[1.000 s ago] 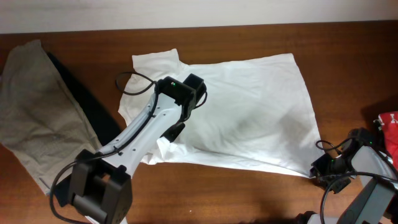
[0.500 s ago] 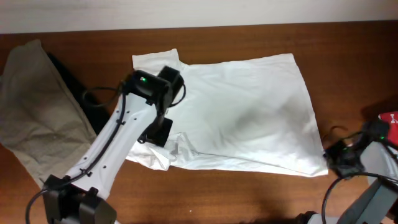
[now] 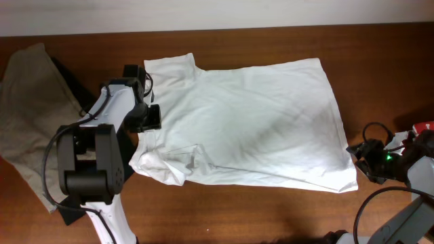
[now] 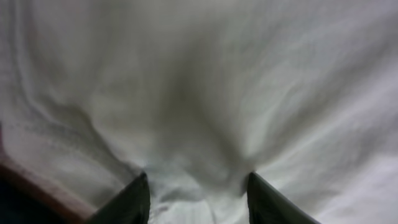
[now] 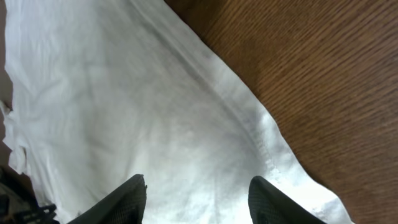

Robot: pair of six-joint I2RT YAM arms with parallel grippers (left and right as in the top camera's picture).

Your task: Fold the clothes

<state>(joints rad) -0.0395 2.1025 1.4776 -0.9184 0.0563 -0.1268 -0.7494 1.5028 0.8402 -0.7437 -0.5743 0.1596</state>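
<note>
The clothes, a white T-shirt point(image 3: 258, 122), lie spread across the middle of the table, with a rumpled fold at the lower left point(image 3: 173, 163). My left gripper point(image 3: 150, 116) is over the shirt's left edge. In the left wrist view its jaws point(image 4: 198, 186) stand apart above creased white fabric point(image 4: 205, 81), pinching nothing. My right gripper point(image 3: 356, 157) sits at the shirt's right edge near the lower corner. In the right wrist view it point(image 5: 198, 186) is open over the hemmed edge of the shirt point(image 5: 124, 112), with nothing held.
A khaki-beige wrinkled garment point(image 3: 34, 115) lies at the far left, partly over a black garment point(image 3: 81, 91). A red-and-white item point(image 3: 426, 127) shows at the right edge. Bare wooden table point(image 3: 271, 217) runs along the front and back of the shirt.
My left arm has drawn back from the shirt's middle to its left edge and its gripper has opened. My right gripper has opened, let go of the lower right corner and shifted slightly right and back.
</note>
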